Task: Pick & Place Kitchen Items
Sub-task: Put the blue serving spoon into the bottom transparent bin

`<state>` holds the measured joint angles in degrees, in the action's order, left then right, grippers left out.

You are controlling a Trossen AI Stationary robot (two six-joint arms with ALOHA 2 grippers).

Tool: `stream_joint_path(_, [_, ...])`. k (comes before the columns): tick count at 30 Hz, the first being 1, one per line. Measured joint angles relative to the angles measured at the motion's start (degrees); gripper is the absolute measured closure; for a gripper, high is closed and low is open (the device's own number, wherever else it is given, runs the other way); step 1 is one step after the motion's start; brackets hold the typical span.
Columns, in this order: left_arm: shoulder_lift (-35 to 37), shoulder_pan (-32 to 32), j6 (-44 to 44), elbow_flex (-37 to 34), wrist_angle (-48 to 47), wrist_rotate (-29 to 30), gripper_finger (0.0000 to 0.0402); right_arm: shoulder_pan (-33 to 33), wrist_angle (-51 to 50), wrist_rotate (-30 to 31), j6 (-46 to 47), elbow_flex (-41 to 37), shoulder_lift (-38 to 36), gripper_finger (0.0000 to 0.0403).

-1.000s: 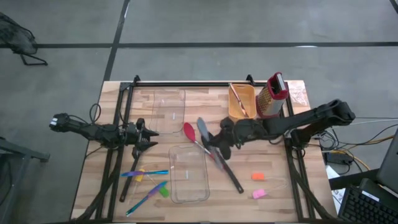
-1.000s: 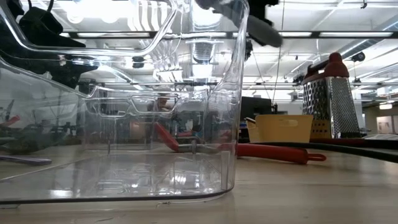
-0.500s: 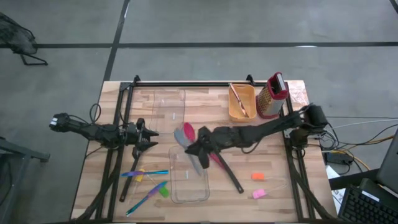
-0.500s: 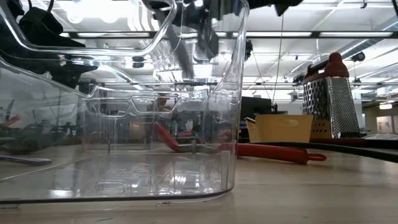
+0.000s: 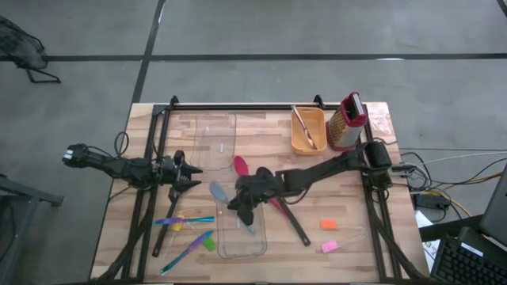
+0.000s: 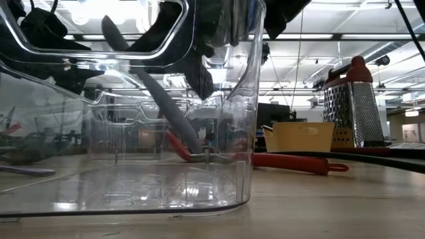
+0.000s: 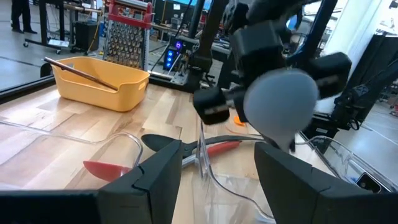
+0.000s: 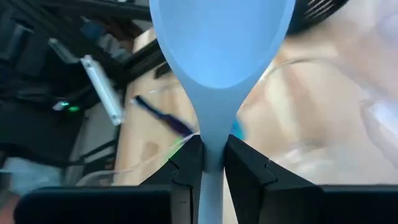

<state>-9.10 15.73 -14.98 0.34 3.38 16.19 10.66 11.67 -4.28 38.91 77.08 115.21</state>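
Since a second ago your right arm has swung from beside the yellow bin out over the near clear container, carrying the light-blue spoon with it; your left arm has not shifted.

Inventory, largest first:

- Table [image 5: 356, 237]: wooden top with a black frame at both sides.
- Right arm: you have it stretched across the middle of the table. Right gripper [image 5: 242, 204] sits over the near container's far left corner, its fingers [image 8: 186, 165] pinched tight on the spoon's neck.
- Left arm: you have it waiting at the table's left edge. Left gripper [image 5: 190, 176] stands wide apart and holds nothing.
- Near clear container [image 5: 252, 247]: in front of centre, under the right gripper.
- Far clear container [image 5: 215, 131]: toward the back, left of centre.
- Yellow bin [image 5: 307, 131]: at the back right, a stick lying in it.
- Grater [image 5: 348, 120]: red-topped, upright, just beside the bin.
- Black slotted turner [image 5: 295, 226]: lying right of the near container.
- Red spoon [image 5: 241, 165]: bowl showing just behind the right gripper.
- Light-blue spoon [image 5: 219, 192]: held tilted in the air, bowl past the container's left rim, handle slanting down into the container in the low view.
- Blue stick [image 5: 188, 221] and purple stick [image 5: 182, 255]: on the table front left.
- Orange chunk [image 5: 329, 225], pink chunk [image 5: 330, 247]: front right.
- Green chunk [image 5: 209, 244]: front left, touching the purple stick.
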Motion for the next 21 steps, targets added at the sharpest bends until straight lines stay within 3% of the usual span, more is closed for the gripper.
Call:
stream_joint_path(8, [-0.02, 0.02, 0.0, 0.0, 0.0, 0.0, 0.0193, 1.84, 0.01, -1.66, 5.22, -0.5, 1.25, 0.0355])
stream_joint_path(21, [-0.07, 0.0, 0.02, 0.0, 0.0, 0.0, 0.0193, 2.46, -4.16, -0.21, 6.57, -1.09, 1.17, 0.0338])
